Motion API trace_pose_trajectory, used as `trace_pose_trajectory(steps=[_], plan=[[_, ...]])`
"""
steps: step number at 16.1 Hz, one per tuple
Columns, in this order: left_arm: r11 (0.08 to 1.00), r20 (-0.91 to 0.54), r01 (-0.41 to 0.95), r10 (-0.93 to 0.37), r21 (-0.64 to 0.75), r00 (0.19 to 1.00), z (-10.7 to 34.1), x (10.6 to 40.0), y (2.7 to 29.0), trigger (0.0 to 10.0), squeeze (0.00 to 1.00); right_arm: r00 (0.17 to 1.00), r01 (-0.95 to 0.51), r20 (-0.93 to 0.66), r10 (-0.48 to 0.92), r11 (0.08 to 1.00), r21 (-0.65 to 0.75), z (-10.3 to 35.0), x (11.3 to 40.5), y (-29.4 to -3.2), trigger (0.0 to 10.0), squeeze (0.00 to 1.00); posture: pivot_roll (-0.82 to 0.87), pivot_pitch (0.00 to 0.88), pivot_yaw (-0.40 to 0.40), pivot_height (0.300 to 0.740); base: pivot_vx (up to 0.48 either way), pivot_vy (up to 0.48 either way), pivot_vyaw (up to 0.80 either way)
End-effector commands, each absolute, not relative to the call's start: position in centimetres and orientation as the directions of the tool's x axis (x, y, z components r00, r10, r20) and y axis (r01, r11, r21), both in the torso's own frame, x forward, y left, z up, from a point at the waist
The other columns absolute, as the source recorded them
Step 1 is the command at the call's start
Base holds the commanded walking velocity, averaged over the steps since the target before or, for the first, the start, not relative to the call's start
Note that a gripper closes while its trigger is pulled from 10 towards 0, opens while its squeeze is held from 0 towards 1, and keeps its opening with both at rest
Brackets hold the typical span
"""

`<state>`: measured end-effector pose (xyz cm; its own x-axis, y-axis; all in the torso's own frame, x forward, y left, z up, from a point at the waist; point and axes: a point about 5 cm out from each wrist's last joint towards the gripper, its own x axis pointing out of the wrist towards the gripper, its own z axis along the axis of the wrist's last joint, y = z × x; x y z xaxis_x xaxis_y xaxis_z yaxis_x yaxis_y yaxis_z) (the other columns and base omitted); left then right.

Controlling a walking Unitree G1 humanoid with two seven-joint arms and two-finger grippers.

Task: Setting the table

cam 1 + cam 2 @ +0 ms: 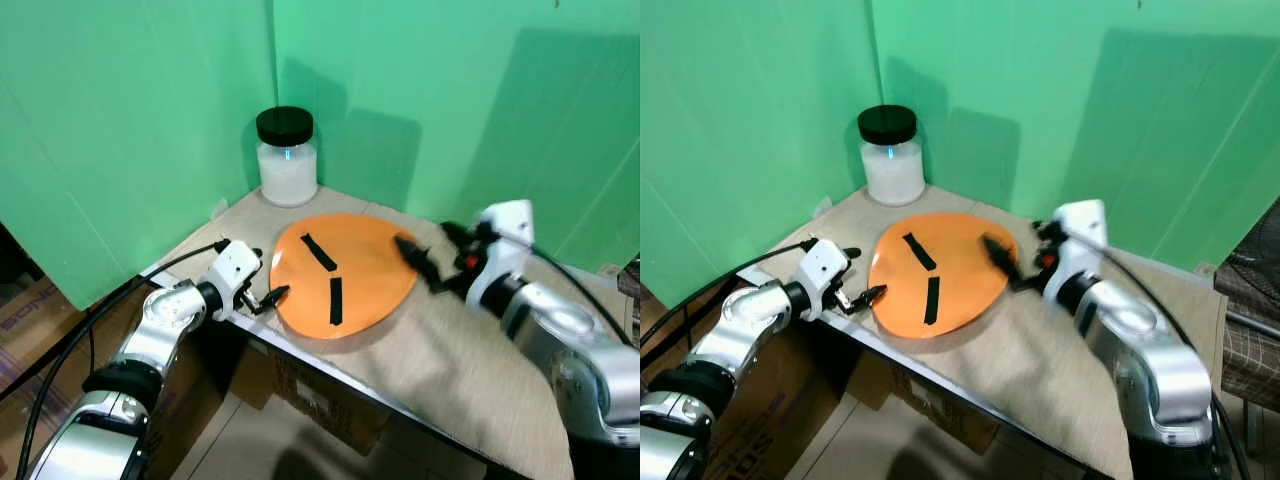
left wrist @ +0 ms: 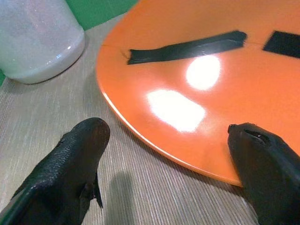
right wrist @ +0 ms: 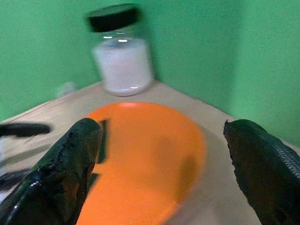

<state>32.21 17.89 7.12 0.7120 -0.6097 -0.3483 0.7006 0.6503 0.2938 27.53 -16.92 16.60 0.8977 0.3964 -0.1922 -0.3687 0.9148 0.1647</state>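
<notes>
An orange plate [image 1: 345, 270] with two black tape strips lies flat near the corner of a beige table [image 1: 460, 350]. My left gripper [image 1: 268, 275] is open at the plate's left rim. In the left wrist view one of its fingers [image 2: 79, 154] rests over the table and the other touches the plate's edge [image 2: 154, 108]. My right gripper [image 1: 423, 235] is open well above the plate's right rim, and its wrist view looks across the plate [image 3: 145, 154]. Neither gripper holds anything.
A glass jar [image 1: 287, 158] with a black lid and white contents stands at the table's back corner, close behind the plate. Green backdrop walls [image 1: 120, 120] close in the back and left. Cardboard boxes [image 1: 320, 405] sit under the table's front edge.
</notes>
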Motion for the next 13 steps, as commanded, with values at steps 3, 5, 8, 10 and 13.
trace_pose_trajectory(steps=[3,5,8,10,13], plan=[[0.617,-0.446,0.735,-0.594,0.281,0.669,5.0,31.0,18.3,10.0,0.00,0.900,-0.276,-0.259,0.352,0.917,0.287,15.9,28.4,-16.9,10.0,1.00,-0.16,0.000,0.030,0.740,0.000,0.000,0.00],[0.613,-0.450,0.737,-0.593,0.286,0.668,4.9,31.0,18.2,10.0,0.00,0.857,-0.190,-0.373,0.355,0.892,0.411,14.6,28.9,-16.2,10.0,0.00,-0.16,0.000,0.027,0.740,0.000,0.000,0.00],[0.608,-0.451,0.739,-0.594,0.291,0.666,4.8,30.9,18.1,10.0,0.00,0.806,-0.205,-0.375,0.457,0.811,0.548,14.3,29.0,-14.8,10.0,0.00,-0.16,0.000,0.027,0.740,0.000,0.000,0.00],[0.604,-0.450,0.740,-0.596,0.295,0.665,4.7,30.9,18.1,10.0,0.00,0.777,-0.205,-0.424,0.465,0.825,0.527,13.7,29.2,-14.0,10.0,0.00,-0.16,0.000,0.026,0.740,0.000,0.000,0.00],[0.603,-0.448,0.740,-0.596,0.299,0.667,4.8,30.9,18.1,10.0,0.00,0.749,-0.134,-0.460,0.476,0.790,0.599,13.1,29.9,-12.9,8.8,0.00,-0.15,0.000,0.022,0.740,0.000,0.000,0.00]])
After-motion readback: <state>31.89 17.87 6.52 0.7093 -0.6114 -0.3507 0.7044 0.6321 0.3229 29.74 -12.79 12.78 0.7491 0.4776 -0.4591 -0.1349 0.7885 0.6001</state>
